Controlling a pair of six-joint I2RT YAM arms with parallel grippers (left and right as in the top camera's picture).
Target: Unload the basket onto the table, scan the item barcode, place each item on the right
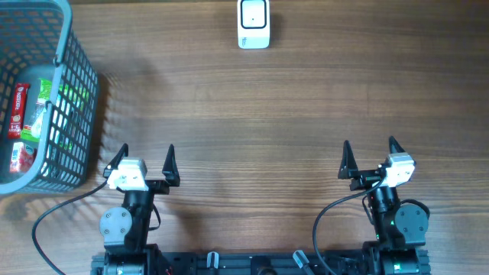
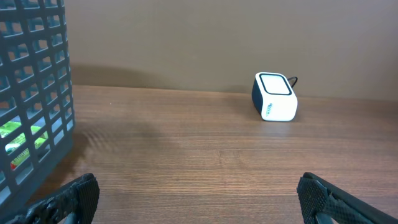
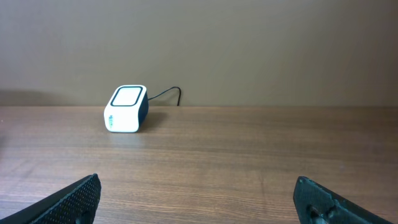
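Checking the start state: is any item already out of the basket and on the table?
No, the packets sit inside the basket, and only the scanner stands on the table.

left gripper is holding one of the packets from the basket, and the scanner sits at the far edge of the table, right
Not quite. The left gripper is open and empty; the packets lie in the basket, as the overhead view shows. The scanner does sit at the far edge of the table.

A shop-checkout mock-up: barcode scanner [image 1: 254, 23] and grey basket [image 1: 76, 99] of packaged goods [image 1: 18, 111] on a wooden table [image 1: 267, 114]
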